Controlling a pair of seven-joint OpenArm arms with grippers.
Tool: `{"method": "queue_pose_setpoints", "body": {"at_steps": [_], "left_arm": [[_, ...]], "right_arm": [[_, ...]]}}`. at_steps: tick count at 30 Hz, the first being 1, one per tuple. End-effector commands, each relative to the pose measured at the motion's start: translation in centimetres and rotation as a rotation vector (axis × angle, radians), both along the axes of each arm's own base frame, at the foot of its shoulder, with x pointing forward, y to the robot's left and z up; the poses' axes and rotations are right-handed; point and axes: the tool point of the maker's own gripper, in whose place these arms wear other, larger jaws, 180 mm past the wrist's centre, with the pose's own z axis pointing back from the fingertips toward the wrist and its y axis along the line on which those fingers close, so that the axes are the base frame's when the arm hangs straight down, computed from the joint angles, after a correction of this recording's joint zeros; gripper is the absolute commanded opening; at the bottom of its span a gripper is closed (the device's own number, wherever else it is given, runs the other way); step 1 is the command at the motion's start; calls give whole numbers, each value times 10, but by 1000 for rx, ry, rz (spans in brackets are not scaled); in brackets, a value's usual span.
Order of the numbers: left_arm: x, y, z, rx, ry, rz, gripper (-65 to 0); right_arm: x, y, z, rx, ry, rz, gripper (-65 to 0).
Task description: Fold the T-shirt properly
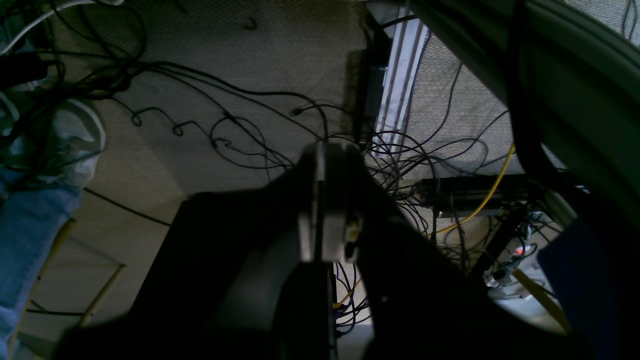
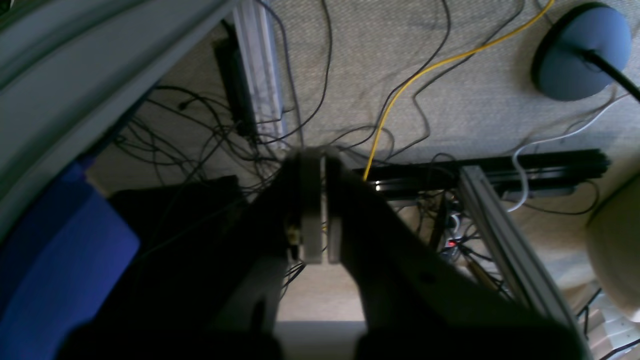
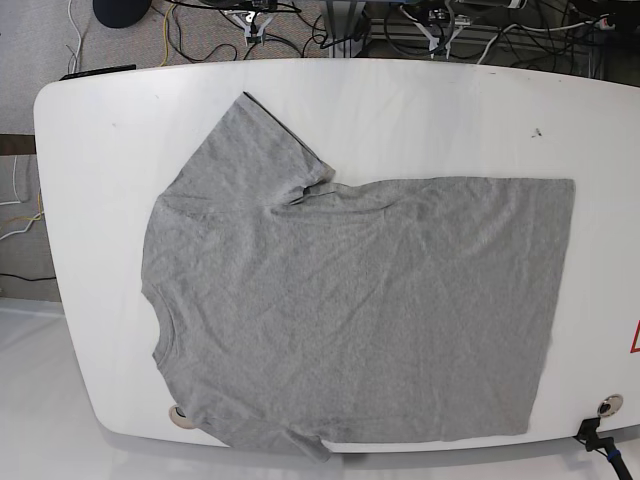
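A grey T-shirt (image 3: pixel 350 300) lies spread flat on the white table (image 3: pixel 450 110) in the base view, collar toward the left, hem toward the right, one sleeve pointing to the far edge, slanting right. Both grippers show at the top of the base view. In the left wrist view my left gripper (image 1: pixel 322 150) is shut, empty, and hangs over the floor beside the table edge (image 1: pixel 575 75). My right gripper (image 2: pixel 321 156) in the right wrist view is likewise shut on nothing, above the carpet. The shirt is out of sight in both wrist views.
Tangled black cables (image 1: pixel 225 125) and a yellow cable (image 2: pixel 400 85) cover the carpet. An aluminium frame rail (image 2: pixel 505 240), a round lamp base (image 2: pixel 580 50) and a person's shoe (image 1: pixel 70 145) lie below. A near sleeve overhangs the table's front edge (image 3: pixel 300 445).
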Motion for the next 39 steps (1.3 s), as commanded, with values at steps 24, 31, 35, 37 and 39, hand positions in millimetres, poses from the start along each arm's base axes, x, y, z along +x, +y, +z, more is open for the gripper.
{"method": "queue_pose_setpoints", "body": {"at_steps": [24, 31, 35, 37, 39], "left_arm": [[3, 1, 0, 5, -19, -6, -650], [-10, -4, 0, -5, -31, 4, -650], [-25, 4, 1, 7, -36, 38, -650], [-38, 7, 2, 7, -20, 56, -650], [-52, 11, 4, 1, -2, 91, -650]], "right_arm": [[0, 0, 0, -8, 2, 19, -647], [-34, -1, 2, -7, 48, 18, -646], [-62, -8, 6, -18, 90, 18, -650], [-75, -13, 8, -24, 108, 18, -650], [-87, -18, 10, -30, 122, 17, -650]]}}
